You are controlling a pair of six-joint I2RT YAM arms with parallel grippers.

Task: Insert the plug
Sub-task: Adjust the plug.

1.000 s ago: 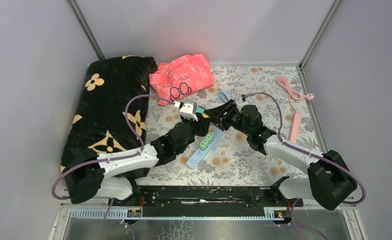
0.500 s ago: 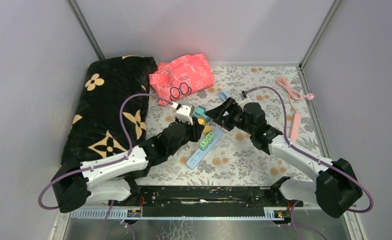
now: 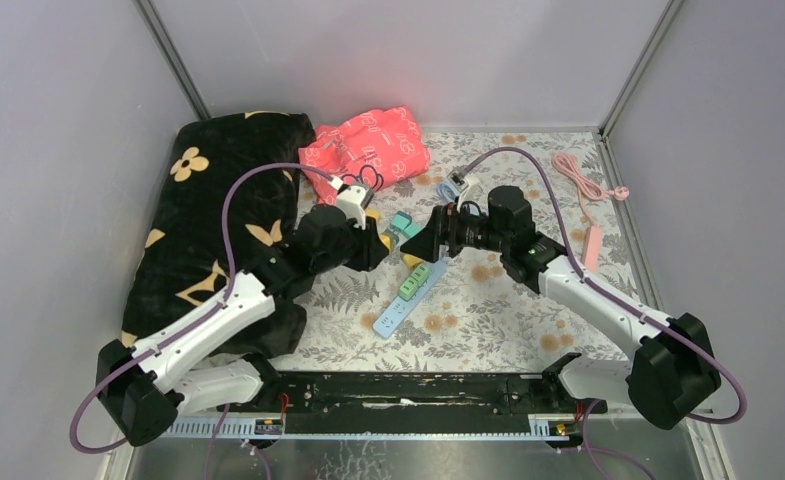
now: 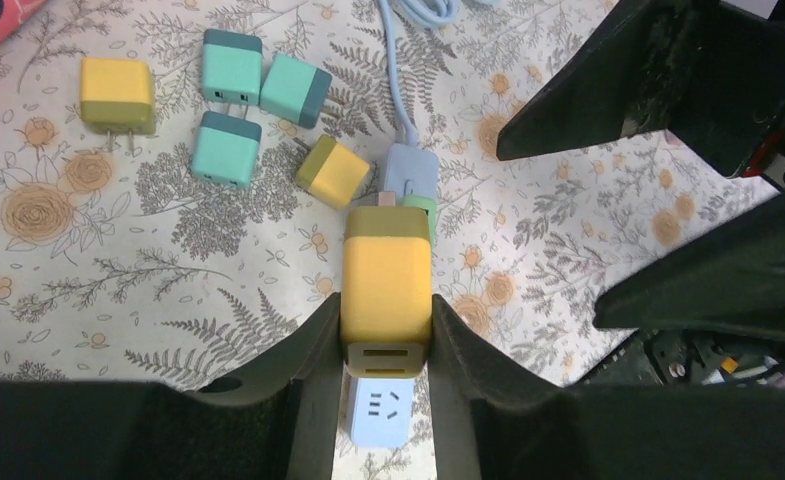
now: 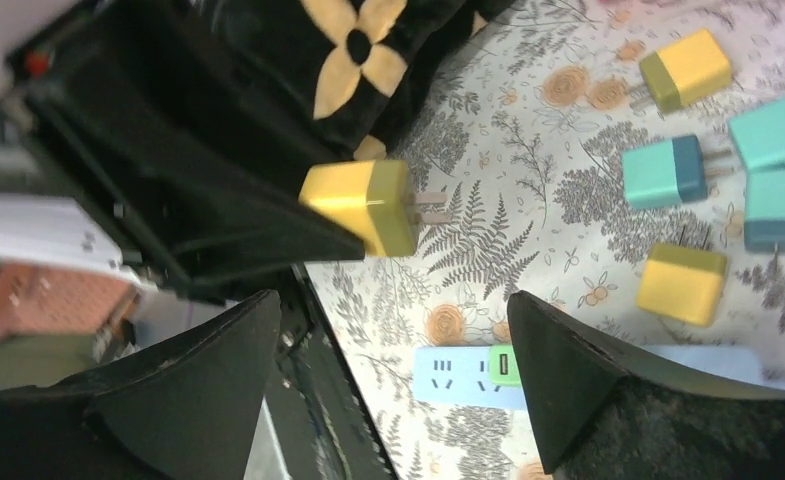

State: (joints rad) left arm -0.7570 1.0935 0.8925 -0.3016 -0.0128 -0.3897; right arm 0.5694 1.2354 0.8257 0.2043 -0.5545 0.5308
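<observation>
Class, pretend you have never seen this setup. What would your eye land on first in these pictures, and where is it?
First, the yellow plug pinched in the left end effector, held above the floral table near the blue power strip. Next, the loose teal and yellow plugs scattered at mid-table, with the right end effector open close by. The black flowered cushion fills the left side.

Plug [image 4: 386,285] in left claw [image 4: 386,330], loose plugs [image 3: 400,222] and power strip [image 3: 400,300] to its right
</observation>
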